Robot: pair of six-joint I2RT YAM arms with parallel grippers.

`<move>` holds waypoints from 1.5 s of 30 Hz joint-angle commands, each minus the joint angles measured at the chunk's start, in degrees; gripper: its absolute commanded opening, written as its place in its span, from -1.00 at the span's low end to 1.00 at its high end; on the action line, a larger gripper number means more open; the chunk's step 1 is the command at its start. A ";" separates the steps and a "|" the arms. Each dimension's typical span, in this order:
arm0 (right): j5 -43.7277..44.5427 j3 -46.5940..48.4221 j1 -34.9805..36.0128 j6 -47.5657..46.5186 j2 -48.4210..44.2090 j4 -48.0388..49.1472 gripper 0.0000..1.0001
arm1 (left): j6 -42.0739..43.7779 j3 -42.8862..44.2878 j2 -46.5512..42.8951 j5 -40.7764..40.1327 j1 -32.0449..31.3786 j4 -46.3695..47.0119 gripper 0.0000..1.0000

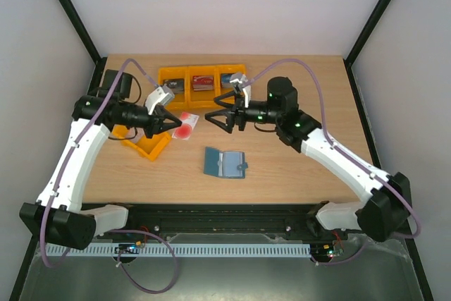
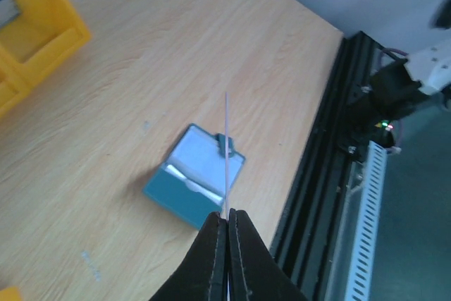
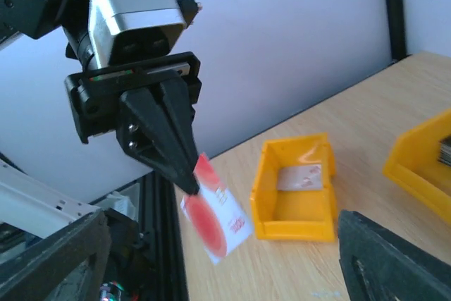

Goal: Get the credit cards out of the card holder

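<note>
From above, the left gripper (image 1: 176, 125) is pinching the white, red-marked plastic card (image 1: 187, 128) aloft, the right gripper (image 1: 222, 121) is hanging spread wide, and the teal-blue folding card holder (image 1: 225, 163) is lying unfolded mid-table. The right wrist camera is showing what looks like a pale card (image 3: 299, 176) in a small orange plastic bin (image 3: 292, 227), so little seems left.

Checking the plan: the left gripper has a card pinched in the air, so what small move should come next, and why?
Probably pass the card over to the right gripper and release it. The left gripper is shut on the card in the air, the open card holder lies apart from it, and the right gripper is open close by.
</note>
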 commanded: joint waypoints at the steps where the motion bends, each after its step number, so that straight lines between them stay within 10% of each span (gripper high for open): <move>1: -11.18 1.81 0.31 4.46 5.95 12.41 0.64 | 10.06 3.24 1.45 6.36 -1.52 -8.39 -0.95; 28: -13.79 5.48 3.36 -4.82 11.93 -1.00 -0.97 | 13.35 5.10 4.07 6.08 -3.15 -10.04 -0.95; 29: -12.23 5.29 3.20 -4.27 11.65 -0.85 -0.97 | 11.78 4.92 4.07 5.04 -3.08 -8.55 -0.79; 32: -6.99 3.72 1.42 0.26 10.94 1.52 -0.97 | 3.48 3.84 4.28 -2.48 -2.49 -1.75 0.77; 33: -4.91 3.14 0.31 2.33 10.92 2.27 -0.97 | 1.81 3.58 4.44 -6.30 -2.15 -0.52 0.95; 45: 30.11 -14.79 -21.89 26.11 2.38 9.10 -0.97 | 1.67 4.12 8.97 -45.25 4.03 5.08 0.98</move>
